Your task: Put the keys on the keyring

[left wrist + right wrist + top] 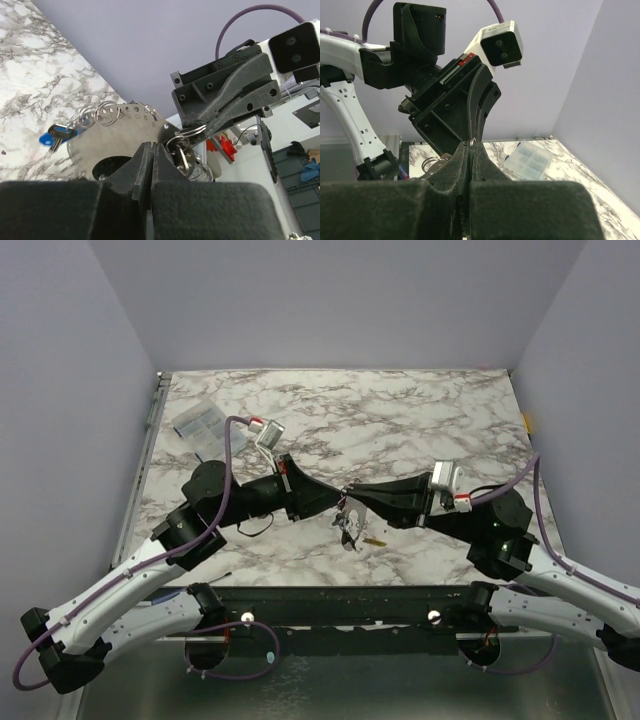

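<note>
My two pincers meet tip to tip above the tabletop (400, 420), over the middle stretch close to its near edge. My left pincer (149, 151) is clenched, its pads pressed together on the rim of a thin metal disc (125, 131) that has a row of numbered holes along its edge. My right pincer (470, 150) is clenched as well, nipping the wire loop of the keyring (192, 131), which curls out from its tips just beside the disc's rim. Several small split rings (102, 114) hang along the disc's far rim, and a blue-headed key (56, 138) dangles from one of them, hanging over the marble. Under the keyring, right by my left fingertips, a small silvery cluster (184, 159) hangs; I cannot tell whether these are keys. A yellowish key (375, 541) hangs above the marble near the near edge, just to the right of the disc. A clear plastic packet (200, 424) lies towards the far left corner, well apart from both pincers.
</note>
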Controlling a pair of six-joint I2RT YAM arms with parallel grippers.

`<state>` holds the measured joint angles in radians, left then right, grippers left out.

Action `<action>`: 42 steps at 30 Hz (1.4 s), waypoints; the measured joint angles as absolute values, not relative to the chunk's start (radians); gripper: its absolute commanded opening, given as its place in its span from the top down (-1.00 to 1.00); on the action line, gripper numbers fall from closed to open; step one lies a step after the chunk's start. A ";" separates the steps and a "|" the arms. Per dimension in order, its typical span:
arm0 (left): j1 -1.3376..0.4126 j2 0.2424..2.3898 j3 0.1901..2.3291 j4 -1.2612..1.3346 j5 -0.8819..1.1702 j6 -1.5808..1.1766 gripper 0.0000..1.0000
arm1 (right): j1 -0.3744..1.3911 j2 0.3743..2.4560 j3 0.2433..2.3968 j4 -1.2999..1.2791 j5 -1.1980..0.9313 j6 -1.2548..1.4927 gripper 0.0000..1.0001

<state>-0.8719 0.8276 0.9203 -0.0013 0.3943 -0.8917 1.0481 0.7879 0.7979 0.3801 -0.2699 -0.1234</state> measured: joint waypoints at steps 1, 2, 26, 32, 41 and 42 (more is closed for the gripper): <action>-0.872 0.823 0.920 -0.007 0.393 -0.883 0.78 | 1.048 0.784 0.793 0.381 -0.270 -0.122 0.99; -0.872 0.818 0.920 -0.012 0.393 -0.876 0.64 | 1.048 0.778 0.788 0.380 -0.270 -0.120 0.99; -0.873 0.614 0.905 0.187 0.482 -0.403 -0.25 | 1.048 0.621 0.717 0.389 -0.352 0.057 0.99; -0.873 0.659 0.852 0.297 0.572 -0.313 -0.07 | 1.048 0.633 0.717 0.433 -0.392 0.102 0.99; -0.873 0.713 0.818 0.377 0.632 -0.234 0.14 | 1.048 0.741 0.751 0.464 -0.452 0.138 0.99; -0.873 0.717 0.814 0.380 0.637 -0.229 0.18 | 1.048 0.751 0.753 0.466 -0.458 0.139 0.99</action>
<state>-0.8726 0.7174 0.8139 0.3801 0.6369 -0.2287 1.0481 0.7513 0.7528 0.4656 -0.4580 0.1394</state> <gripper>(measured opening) 0.451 0.016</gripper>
